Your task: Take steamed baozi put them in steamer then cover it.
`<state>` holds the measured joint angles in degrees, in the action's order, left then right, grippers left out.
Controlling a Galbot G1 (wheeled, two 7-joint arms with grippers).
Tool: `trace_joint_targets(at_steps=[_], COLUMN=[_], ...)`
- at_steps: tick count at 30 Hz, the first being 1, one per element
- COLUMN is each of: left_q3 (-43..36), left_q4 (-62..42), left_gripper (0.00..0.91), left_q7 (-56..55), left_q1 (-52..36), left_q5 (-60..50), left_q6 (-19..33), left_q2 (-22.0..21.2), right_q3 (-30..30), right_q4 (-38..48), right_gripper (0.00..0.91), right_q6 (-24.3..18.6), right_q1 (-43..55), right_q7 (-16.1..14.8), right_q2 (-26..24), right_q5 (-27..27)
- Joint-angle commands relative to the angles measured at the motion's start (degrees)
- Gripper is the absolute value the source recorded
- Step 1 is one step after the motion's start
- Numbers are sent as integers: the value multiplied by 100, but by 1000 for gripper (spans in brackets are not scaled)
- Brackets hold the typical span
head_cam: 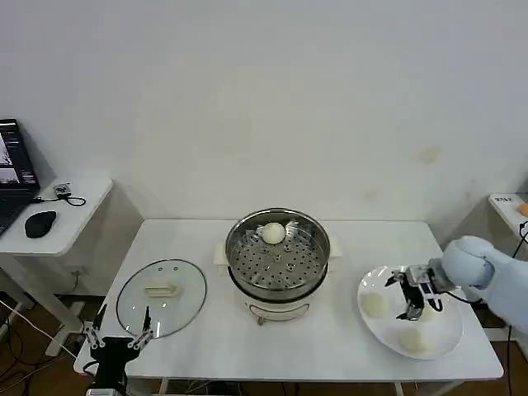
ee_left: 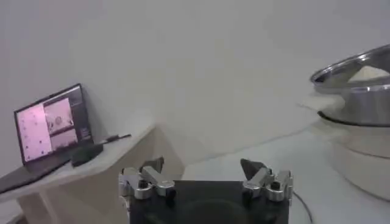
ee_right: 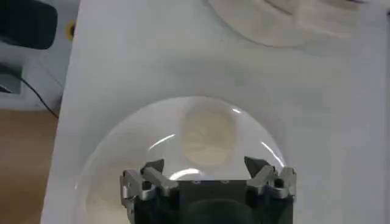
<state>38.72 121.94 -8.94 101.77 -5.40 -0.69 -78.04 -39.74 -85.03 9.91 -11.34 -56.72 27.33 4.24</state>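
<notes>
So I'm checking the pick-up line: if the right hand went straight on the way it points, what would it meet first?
Probably a small round cream-white bun on the flat white plate: it lies straight ahead between the right hand's open fingers, though depth is hard to judge.

From where I'm driving this, it looks like a lab or test room, not a real kitchen. Bare white wall, a plain white table (head_cam: 198, 330) with just a steamer (head_cam: 278, 256), a glass lid (head_cam: 162, 297) and a plate (head_cam: 441, 334) laid out on it. Off to the left there's a small side table (head_cam: 78, 202) with an open laptop (head_cam: 12, 177), a mouse (head_cam: 40, 223) and loose cables trailing to the floor.
</notes>
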Motion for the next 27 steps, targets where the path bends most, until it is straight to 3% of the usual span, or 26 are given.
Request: trace_joint_targets(at_steps=[1, 9, 19, 27], left_q3=[-5, 42, 73, 71], left_q4=[-36, -68, -115, -146], left_gripper=[907, 907, 907, 907], left_q7=[2, 6, 3, -4], left_q1=[-6, -16, -43, -79], left_q5=[-43, -63, -56, -46], left_q6=[3, 5, 3, -9], left_q2=[-16, -18, -27, -25], right_q3=[-1, 35, 7, -5], right_q4=[343, 673, 742, 648], right_gripper=[907, 897, 695, 675], right_q6=[-13, -29, 3, 13], right_q1=[-132, -84, -91, 15], right_q7=[-17, 35, -48, -148], right_q2=[332, 703, 824, 705], right_q5=[175, 211, 290, 278])
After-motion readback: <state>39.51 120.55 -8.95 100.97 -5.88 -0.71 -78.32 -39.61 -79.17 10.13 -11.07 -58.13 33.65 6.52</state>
